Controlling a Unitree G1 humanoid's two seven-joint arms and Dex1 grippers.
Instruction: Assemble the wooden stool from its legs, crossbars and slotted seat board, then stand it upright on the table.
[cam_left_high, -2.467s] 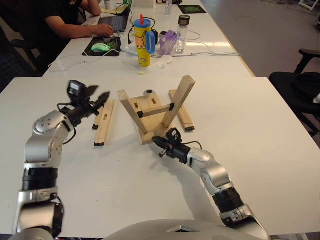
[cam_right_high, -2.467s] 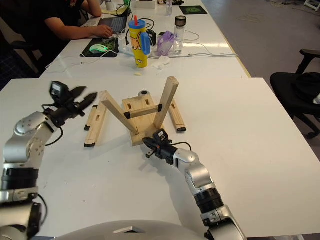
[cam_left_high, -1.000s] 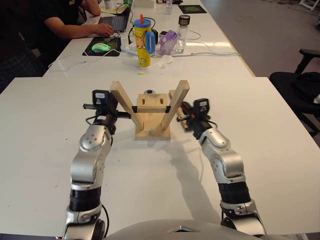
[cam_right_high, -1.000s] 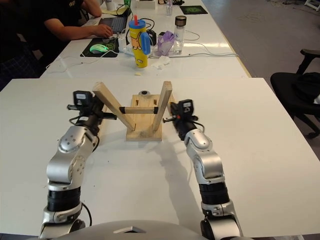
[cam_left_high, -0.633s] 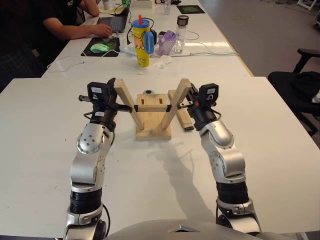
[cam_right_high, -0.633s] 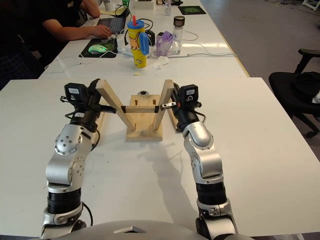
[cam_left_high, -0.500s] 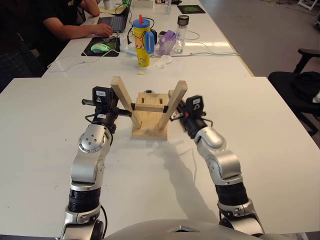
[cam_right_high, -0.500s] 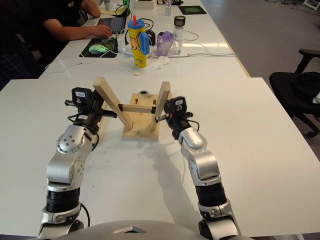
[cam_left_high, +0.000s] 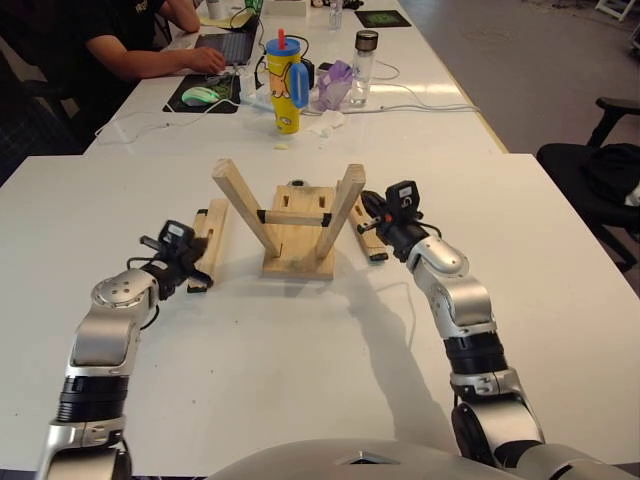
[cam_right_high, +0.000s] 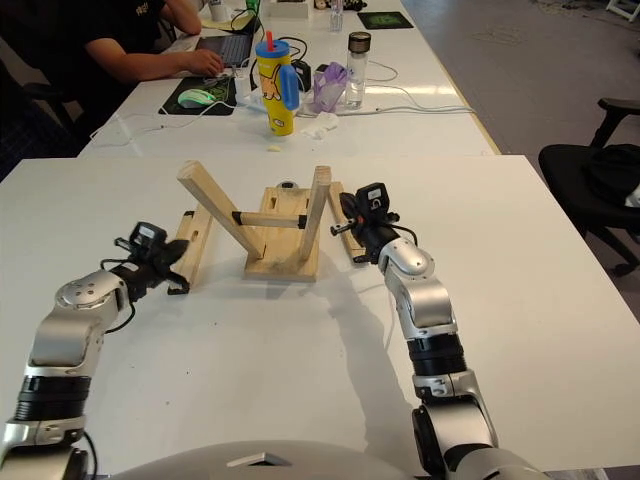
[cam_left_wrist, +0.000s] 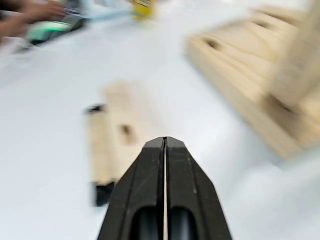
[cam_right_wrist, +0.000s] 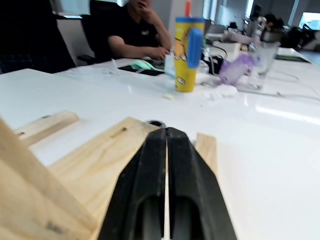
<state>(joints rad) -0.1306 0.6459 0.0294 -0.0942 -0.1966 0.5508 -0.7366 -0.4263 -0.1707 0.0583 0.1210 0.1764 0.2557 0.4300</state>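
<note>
Now my left pincer, shut tight, has dropped away from the stool to the near end of a loose leg on the bench. Farther off, my right pincer, also shut, stays beside the right upright leg. The seat board lies flat, so I judge turning it comes next.

Office: laptop, white desks
</note>
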